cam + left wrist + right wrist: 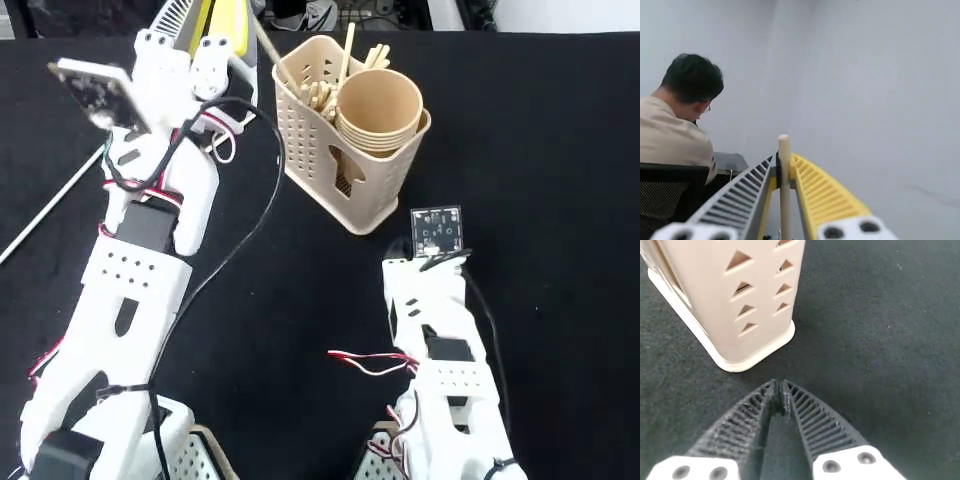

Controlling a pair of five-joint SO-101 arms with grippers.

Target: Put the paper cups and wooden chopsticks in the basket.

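The beige basket [350,200] stands at the back middle of the black table. Stacked paper cups [380,105] and several wooden chopsticks [322,92] are inside it. My left gripper [208,20] is raised at the table's far edge, left of the basket, and is shut on a wooden chopstick [784,175] whose tip points up. That chopstick [272,52] slants down to the basket's rim. Another chopstick [50,208] lies on the table at the far left. My right gripper [779,389] is shut on nothing, low over the table just in front of the basket [740,300].
The left arm [150,230] stretches along the table's left side with loose cables [250,200] beside it. The right arm [440,330] lies at the front middle. Bare black cloth [560,200] spreads right of the basket. A person sits in the room behind.
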